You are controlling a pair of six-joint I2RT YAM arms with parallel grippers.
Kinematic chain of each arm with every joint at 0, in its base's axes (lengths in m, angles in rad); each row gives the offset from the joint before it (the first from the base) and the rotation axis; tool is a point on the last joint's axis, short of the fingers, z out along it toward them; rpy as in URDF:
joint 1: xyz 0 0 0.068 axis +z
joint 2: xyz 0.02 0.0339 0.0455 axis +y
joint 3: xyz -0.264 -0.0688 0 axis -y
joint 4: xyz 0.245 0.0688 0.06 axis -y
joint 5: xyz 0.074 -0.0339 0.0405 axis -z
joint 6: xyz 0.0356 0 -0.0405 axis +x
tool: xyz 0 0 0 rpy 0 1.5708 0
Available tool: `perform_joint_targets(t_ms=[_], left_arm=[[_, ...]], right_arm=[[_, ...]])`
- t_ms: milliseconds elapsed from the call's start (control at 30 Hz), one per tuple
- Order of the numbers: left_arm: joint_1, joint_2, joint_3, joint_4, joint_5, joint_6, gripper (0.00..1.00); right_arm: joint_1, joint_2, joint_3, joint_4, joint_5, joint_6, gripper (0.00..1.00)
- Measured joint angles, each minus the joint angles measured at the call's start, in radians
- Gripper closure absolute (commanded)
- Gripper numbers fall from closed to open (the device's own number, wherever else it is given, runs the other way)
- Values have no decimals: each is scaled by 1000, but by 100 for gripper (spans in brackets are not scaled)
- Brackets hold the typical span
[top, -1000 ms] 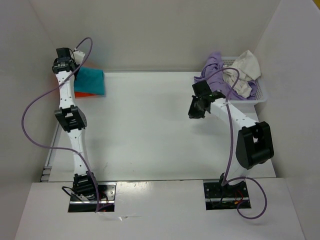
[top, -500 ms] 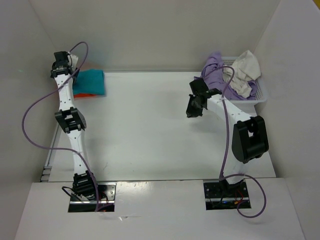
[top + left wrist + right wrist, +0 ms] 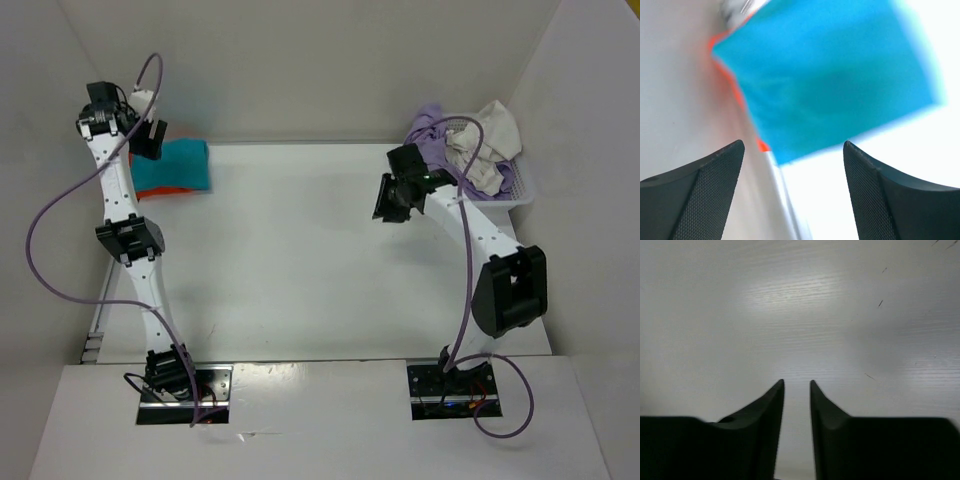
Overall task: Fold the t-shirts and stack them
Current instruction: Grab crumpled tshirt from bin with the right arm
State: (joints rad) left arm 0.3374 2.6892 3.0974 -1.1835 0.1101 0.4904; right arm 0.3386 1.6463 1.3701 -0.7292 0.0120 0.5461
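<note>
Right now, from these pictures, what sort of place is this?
Probably a robot test cell, not a home: a white table boxed in by plain white panels, the left arm and right arm bolted at its near edge.

Robotics lab test cell, not a home: bare white table boxed in by plain white panel walls on left, far & right. Two robot arms bolted at near edge w/ exposed purple cables, metal base plates.
</note>
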Motion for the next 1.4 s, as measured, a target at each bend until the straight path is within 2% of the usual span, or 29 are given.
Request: perform_joint_targets(t_ms=[67, 100, 200, 333, 400, 467, 533, 633, 700, 767, 833, 933, 1033, 1167, 1200, 1267, 1300, 1400], left_arm=[[-14, -111, -36, -47, 122, 0, 13], [-26, -195, -89, -52, 184, 1, 13], [-98, -432, -200, -72, 333, 28, 10], [-296, -662, -276, -58, 489, 62, 8], [-422, -724, -353, -45, 552, 63, 8], [-527, -753, -500, -8, 581, 60, 8], [-613, -777, -674, 69, 563, 51, 8], [-727, -785, -1123, 311, 426, 25, 6], [-792, -756, -1323, 385, 353, 13, 6], [-852, -727, -1465, 416, 305, 0, 6], [-886, -723, -1535, 424, 280, -2, 6], [-883, -733, -1544, 473, 249, -6, 5], [-866, -752, -1544, 513, 222, -10, 5], [-846, -761, -1544, 533, 200, -18, 3], [-845, -761, -1544, 533, 195, -19, 3], [-846, -761, -1543, 533, 187, -20, 3], [-846, -761, -1542, 533, 182, -20, 3], [-846, -761, -1542, 533, 171, -19, 3]], right_arm=[[-18, -39, 29, -10, 2, -18, 52], [-36, -64, 41, -12, 2, -32, 42], [-119, -148, 77, -23, 12, -71, 25], [-250, -197, 141, -30, 32, -125, 21], [-306, -186, 175, -32, 41, -148, 21], [-351, -138, 234, -43, 51, -164, 19], [-369, -56, 323, -51, 68, -178, 19], [-377, 139, 542, -49, 78, -193, 19], [-381, 280, 695, -51, 74, -200, 19], [-384, 427, 839, -60, 66, -200, 19], [-388, 580, 1014, -98, 58, -200, 19], [-394, 783, 1240, -135, 50, -195, 28], [-406, 866, 1275, -185, 34, -181, 43], [-418, 890, 1275, -232, 23, -166, 57], [-419, 890, 1276, -232, 21, -165, 70], [-422, 890, 1282, -232, 18, -169, 85], [-422, 890, 1282, -234, 18, -169, 100], [-422, 890, 1282, -239, 19, -166, 100]])
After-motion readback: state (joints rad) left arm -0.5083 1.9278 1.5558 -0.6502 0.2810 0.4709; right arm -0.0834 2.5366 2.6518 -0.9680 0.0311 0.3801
